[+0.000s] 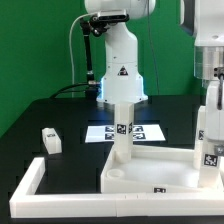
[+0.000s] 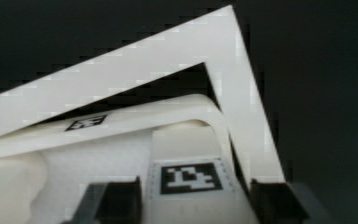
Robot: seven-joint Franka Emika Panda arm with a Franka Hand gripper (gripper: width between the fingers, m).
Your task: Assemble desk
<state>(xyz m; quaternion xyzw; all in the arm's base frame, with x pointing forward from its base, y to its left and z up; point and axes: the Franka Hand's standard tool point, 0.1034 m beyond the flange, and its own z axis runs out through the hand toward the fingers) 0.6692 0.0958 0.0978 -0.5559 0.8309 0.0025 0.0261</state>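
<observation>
The white rimmed tabletop (image 1: 150, 178) lies at the front of the black table. One white leg (image 1: 122, 135) stands upright on its far corner towards the exterior view's left. My gripper (image 1: 211, 138) is at the tabletop's corner on the exterior view's right, shut on a second tagged leg (image 1: 211, 157) held upright there. In the wrist view my gripper (image 2: 194, 206) has dark fingers (image 2: 115, 206) on both sides of this leg (image 2: 190, 180), with the tabletop (image 2: 51, 140) beyond it. A third leg (image 1: 50, 140) lies loose on the table at the exterior view's left.
The long white border rail (image 1: 28, 180) runs along the front and the exterior view's left of the tabletop; its corner shows in the wrist view (image 2: 202, 45). The marker board (image 1: 146, 131) lies behind the upright leg. The robot's base (image 1: 120, 70) stands at the back.
</observation>
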